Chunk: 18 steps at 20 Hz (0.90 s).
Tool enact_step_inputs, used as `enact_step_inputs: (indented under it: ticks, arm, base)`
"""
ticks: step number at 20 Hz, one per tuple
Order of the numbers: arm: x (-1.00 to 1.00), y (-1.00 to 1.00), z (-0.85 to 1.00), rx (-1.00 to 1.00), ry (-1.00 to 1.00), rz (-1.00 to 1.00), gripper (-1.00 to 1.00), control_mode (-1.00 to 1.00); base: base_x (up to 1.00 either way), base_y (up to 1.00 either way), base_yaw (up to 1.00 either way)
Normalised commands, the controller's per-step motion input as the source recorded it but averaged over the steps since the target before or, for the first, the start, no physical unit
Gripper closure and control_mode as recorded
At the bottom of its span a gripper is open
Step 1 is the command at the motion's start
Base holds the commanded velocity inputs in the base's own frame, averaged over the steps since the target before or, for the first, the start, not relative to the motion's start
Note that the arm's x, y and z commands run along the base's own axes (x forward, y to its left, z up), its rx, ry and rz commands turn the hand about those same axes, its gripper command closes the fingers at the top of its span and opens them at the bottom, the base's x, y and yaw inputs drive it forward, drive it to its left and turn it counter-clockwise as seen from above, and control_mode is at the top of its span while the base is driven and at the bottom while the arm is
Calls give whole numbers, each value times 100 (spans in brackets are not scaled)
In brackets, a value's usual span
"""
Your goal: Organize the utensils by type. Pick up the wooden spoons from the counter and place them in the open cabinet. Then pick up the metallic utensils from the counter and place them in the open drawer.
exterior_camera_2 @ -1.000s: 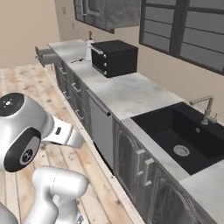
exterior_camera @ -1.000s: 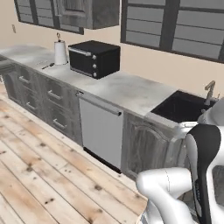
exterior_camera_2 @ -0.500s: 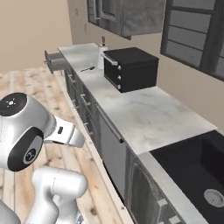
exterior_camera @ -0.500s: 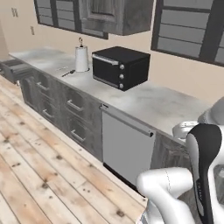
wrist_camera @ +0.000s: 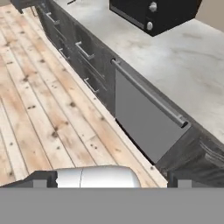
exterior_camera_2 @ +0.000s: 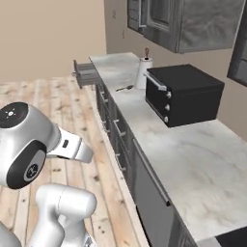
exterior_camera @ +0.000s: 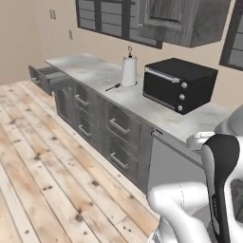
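Note:
A slim dark grey metallic utensil [exterior_camera: 113,87] [exterior_camera_2: 124,89] lies on the pale marbled counter [exterior_camera: 95,71] [exterior_camera_2: 159,140], just left of a white paper towel roll [exterior_camera: 128,70]. The drawer [exterior_camera: 47,77] [exterior_camera_2: 87,72] stands pulled open at the counter's far left end. Above the counter hangs the dark grey wall cabinet [exterior_camera: 190,23] [exterior_camera_2: 202,24], with its door shut. The wooden spoons are out of view. In the hand view my gripper [wrist_camera: 110,181] is open, its two tips far apart with nothing between them, well back from the counter and above the wooden floor.
A black toaster oven [exterior_camera: 178,83] [exterior_camera_2: 185,94] sits on the counter right of the paper towel roll. Below the counter run grey drawer fronts [exterior_camera: 118,128] and a plain grey dishwasher panel [wrist_camera: 144,118]. The plank floor [exterior_camera: 42,161] in front is open room.
The whole picture has shifted: the base has driven left along the counter. The sink has almost left the views, while the toaster oven, paper towel roll and open drawer have come nearer.

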Motion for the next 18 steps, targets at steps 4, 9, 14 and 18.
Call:
enact_step_inputs:
  ticks: [4,9,14,18]
  arm:
    - [0,0,0,0,0,0,-100,100]
    - [0,0,0,0,0,0,-100,100]
    - [0,0,0,0,0,0,-100,100]
    - [0,0,0,0,0,0,-100,100]
  base:
    - [100,42,0]
    - [100,52,-25]
    - [100,53,-31]
    - [98,52,-41]
